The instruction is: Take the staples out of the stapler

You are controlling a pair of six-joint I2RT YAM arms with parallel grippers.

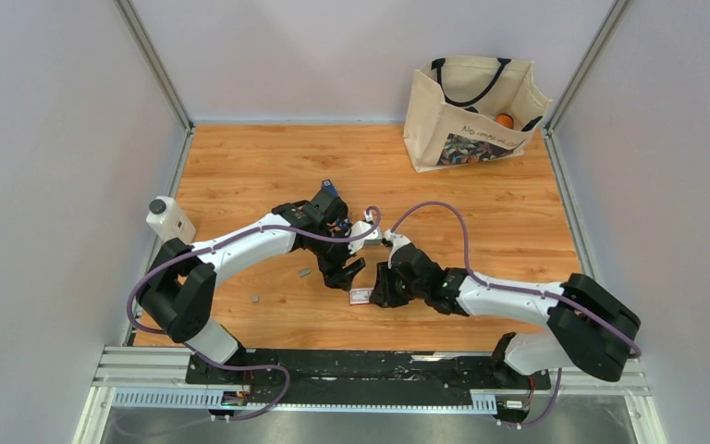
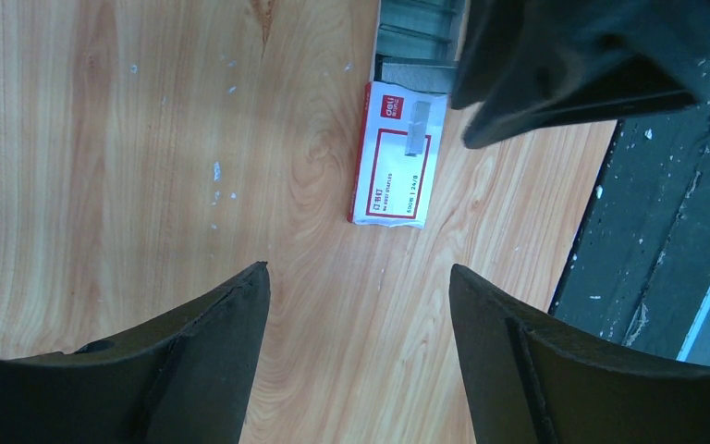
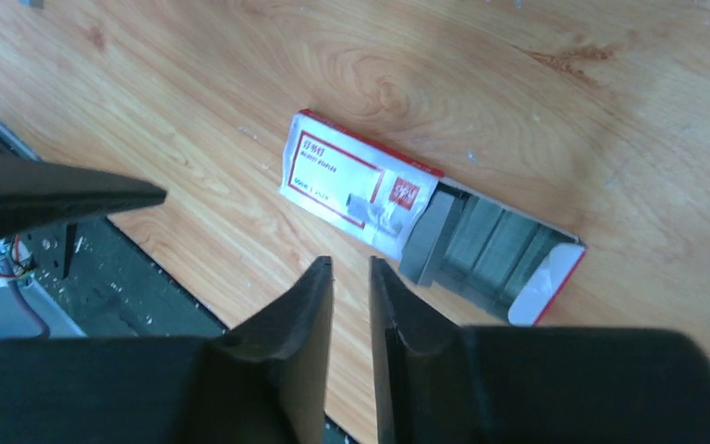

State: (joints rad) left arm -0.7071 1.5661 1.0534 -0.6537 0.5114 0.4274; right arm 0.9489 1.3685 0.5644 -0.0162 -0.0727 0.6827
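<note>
The left fingers (image 2: 213, 361) are released wide, hovering over the small red-and-white carton (image 2: 393, 157), which lies near the middle of the wooden desk's (image 1: 240, 166) near edge with its tray slid out. The right fingers (image 3: 287, 324), just beside the carton, are almost clenched, a thin slit apart, grasping nothing. The small blue stapler (image 1: 329, 189) shows behind the left arm, mid-desk. Two tiny grey staple strips (image 1: 304, 272) lie toward the near left corner.

We show a wood table (image 1: 259, 166), a red-and-white carton (image 3: 361, 180) lying flat, its tray slid partly out, a cream tote (image 1: 467, 111) at the far right, something orange (image 1: 504, 120) inside it, a white bottle (image 1: 168, 220) at the left edge.
</note>
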